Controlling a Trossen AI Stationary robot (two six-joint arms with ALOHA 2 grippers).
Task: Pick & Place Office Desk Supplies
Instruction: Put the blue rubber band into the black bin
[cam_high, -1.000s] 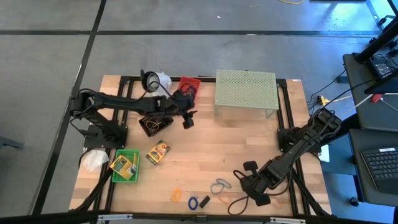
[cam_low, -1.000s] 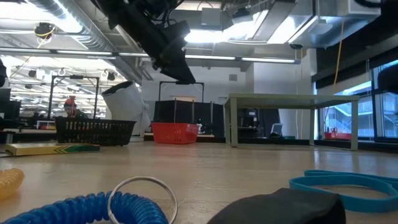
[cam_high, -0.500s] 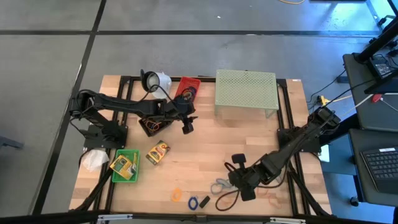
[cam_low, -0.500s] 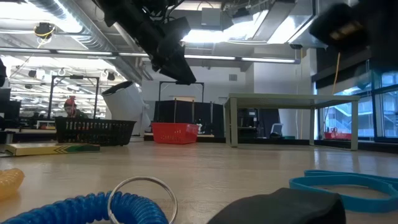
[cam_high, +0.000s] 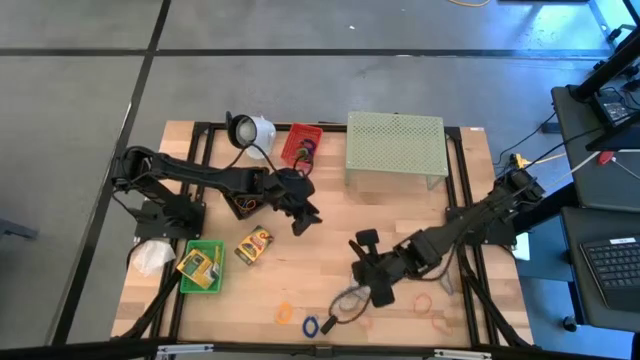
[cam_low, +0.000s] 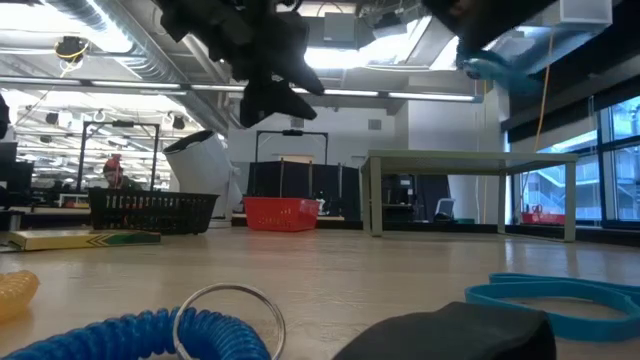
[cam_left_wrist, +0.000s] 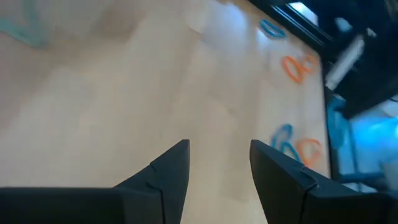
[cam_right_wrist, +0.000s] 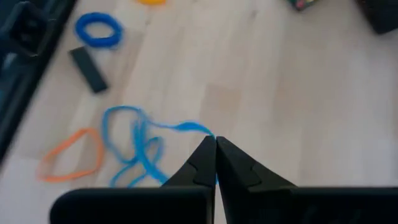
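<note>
My right gripper (cam_right_wrist: 215, 142) is shut on a blue rubber band (cam_right_wrist: 134, 146) above the table's near middle (cam_high: 362, 288); in the low view the band (cam_low: 498, 68) dangles high up. Another blue band (cam_low: 560, 292) lies flat on the table. My left gripper (cam_left_wrist: 217, 165) hangs open over bare wood at the table's middle (cam_high: 305, 217), with nothing between its fingers. A blue coil (cam_high: 312, 325), a black clip (cam_high: 328, 322) and an orange band (cam_high: 285, 313) lie by the near edge. A crayon box (cam_high: 254, 244) lies flat left of centre. My right gripper pinches one strand of the blue rubber band (cam_right_wrist: 194, 128) between its two fingertips, coming at it from above on a slant. The strand runs off sideways from the tips, and tangled loops (cam_right_wrist: 140, 162) are seen past them. Whether those loops touch the table, I cannot tell.
A pale green mesh stand (cam_high: 395, 148) stands at the far edge, with a red basket (cam_high: 303, 145) and a white cup (cam_high: 250, 130) to its left. A black basket (cam_high: 243, 203) and a green tray (cam_high: 200, 265) holding a crayon box sit on the left. Orange bands (cam_high: 428, 300) lie near right.
My right gripper, still shut, has risen and gone toward the table's left and far side, drawing the blue band up off the wood. My left gripper has swung away from the red basket toward the near edge and rolled about its own axis, staying open.
</note>
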